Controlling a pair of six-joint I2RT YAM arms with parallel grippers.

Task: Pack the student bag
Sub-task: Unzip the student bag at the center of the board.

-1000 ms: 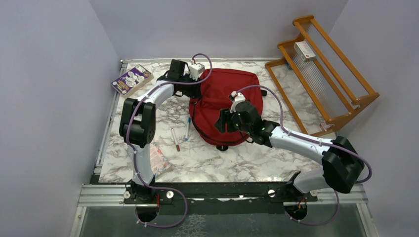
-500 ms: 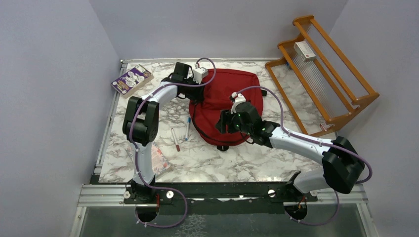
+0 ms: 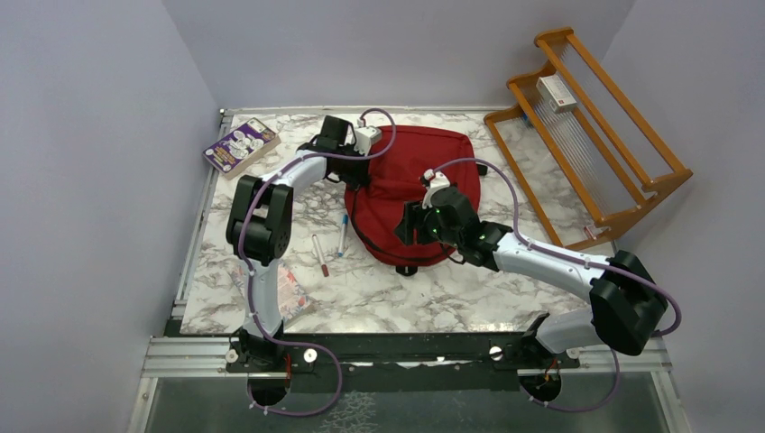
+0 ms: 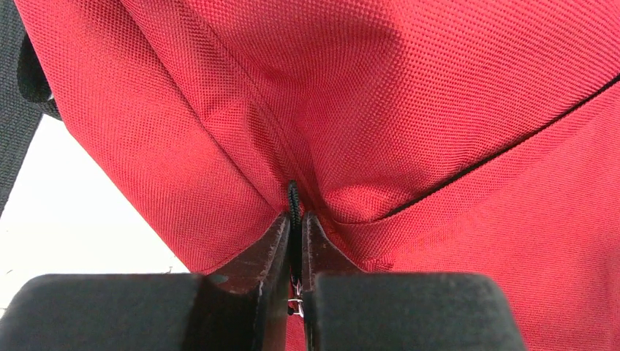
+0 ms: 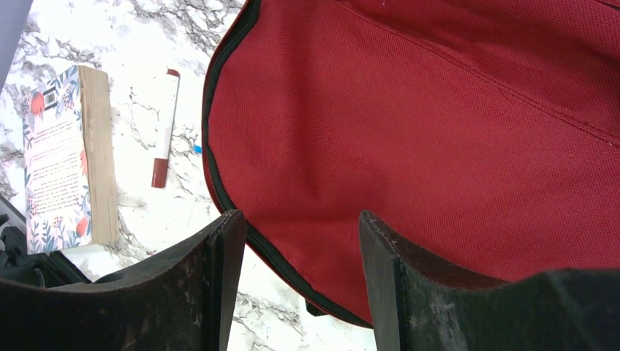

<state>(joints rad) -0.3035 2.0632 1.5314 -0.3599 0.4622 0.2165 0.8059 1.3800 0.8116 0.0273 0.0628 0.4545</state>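
The student bag (image 3: 410, 176) is a large red backpack lying flat at the middle back of the marble table. My left gripper (image 3: 357, 168) is at its left upper corner. In the left wrist view its jaws (image 4: 295, 219) are shut on a black zip pull cord (image 4: 293, 196) that comes out of a fold in the red fabric (image 4: 409, 110). My right gripper (image 3: 410, 225) hovers open over the bag's near edge. The right wrist view shows its fingers (image 5: 301, 223) wide apart above the black-piped rim of the bag (image 5: 439, 131), with nothing between them.
A purple book (image 3: 240, 145) lies at the back left. A red pen (image 3: 319, 254) and a blue pen (image 3: 342, 236) lie left of the bag. A floral book (image 3: 287, 289) sits near the left arm. A wooden rack (image 3: 586, 126) with a white box (image 3: 556, 93) stands at the right.
My left gripper has lowered slightly against the bag's corner and closed on the zip pull. The right arm has stayed put.
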